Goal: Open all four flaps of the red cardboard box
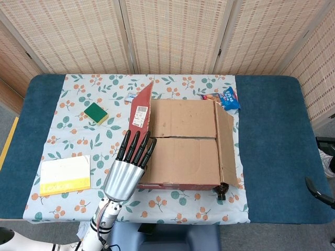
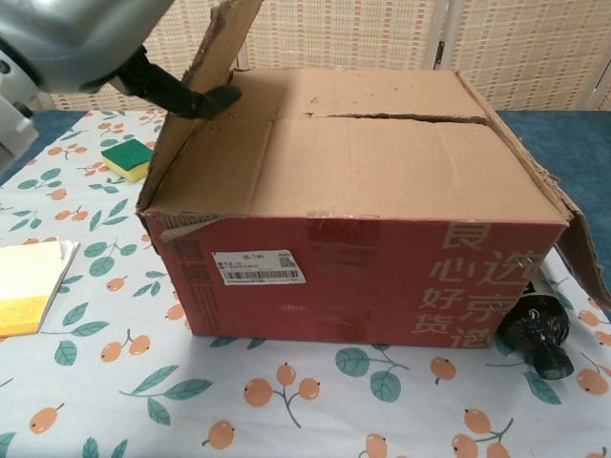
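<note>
The red cardboard box (image 1: 180, 140) (image 2: 353, 277) stands in the middle of the floral cloth. Its left flap (image 1: 140, 107) (image 2: 221, 38) is raised almost upright, red side facing left. My left hand (image 1: 128, 162) (image 2: 76, 33) is open and pushes this flap up, with the thumb (image 2: 191, 97) on the brown inner face. Two brown inner flaps (image 1: 183, 119) (image 1: 180, 159) lie flat and closed, meeting at a seam. The right flap (image 1: 226, 141) (image 2: 571, 234) hangs outward and down. My right hand shows only at the right edge of the head view.
A green sponge (image 1: 96, 112) and a yellow-and-white pad (image 1: 65, 175) lie left of the box. A blue snack bag (image 1: 227, 98) and a small packet (image 1: 133, 97) sit behind it. A black object (image 2: 535, 334) rests at its front right corner. Woven screens stand behind the table.
</note>
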Robot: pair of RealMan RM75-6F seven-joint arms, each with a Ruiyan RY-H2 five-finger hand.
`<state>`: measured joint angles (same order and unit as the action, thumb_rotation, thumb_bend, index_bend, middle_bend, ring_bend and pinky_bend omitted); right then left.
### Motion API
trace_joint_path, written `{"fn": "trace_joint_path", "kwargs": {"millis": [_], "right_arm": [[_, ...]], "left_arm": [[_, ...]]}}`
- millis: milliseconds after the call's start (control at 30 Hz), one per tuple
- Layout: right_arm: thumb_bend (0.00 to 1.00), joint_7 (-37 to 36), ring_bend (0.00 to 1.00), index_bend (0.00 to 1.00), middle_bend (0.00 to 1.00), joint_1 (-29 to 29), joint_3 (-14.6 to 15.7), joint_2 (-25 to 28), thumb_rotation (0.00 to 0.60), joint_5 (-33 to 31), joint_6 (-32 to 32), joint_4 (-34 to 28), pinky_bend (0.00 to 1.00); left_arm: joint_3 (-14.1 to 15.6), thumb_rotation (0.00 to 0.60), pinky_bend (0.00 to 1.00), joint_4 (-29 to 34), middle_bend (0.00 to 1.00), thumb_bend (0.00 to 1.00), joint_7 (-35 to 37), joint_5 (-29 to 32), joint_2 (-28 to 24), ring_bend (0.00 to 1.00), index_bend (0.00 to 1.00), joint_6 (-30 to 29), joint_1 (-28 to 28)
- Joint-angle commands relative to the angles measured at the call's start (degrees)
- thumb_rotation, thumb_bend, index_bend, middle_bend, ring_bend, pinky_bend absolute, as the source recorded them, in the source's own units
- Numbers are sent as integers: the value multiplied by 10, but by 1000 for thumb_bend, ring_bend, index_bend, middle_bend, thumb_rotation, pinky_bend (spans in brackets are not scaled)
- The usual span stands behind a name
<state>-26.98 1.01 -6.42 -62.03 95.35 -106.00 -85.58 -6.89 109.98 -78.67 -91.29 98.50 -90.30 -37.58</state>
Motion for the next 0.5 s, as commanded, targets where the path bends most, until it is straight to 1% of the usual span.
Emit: {"fn": "trace_joint_path", "kwargs": {"millis": [33,200,367,500], "right_arm": [[366,1,0,0,0,0,0,0,600,0,1,0,0],[367,3,0,0,0,0,0,-1,600,0,1,0,0],[366,3,0,0,0,1,-1,0,600,-2,-2,0,0],[366,6,0,0,0,2,-2,-1,600,-3,-2,-1,0]], "left_arm": [[-3,521,60,7,54,284,-7,-19,-3,1,0,-6,11],[-10,522,58,21,54,284,-19,-37,-13,0,0,-12,30],[-17,575,58,30,54,284,-27,-52,-30,0,0,-28,56],[-20,579,58,37,54,284,-26,-60,-46,0,0,-42,79]]}}
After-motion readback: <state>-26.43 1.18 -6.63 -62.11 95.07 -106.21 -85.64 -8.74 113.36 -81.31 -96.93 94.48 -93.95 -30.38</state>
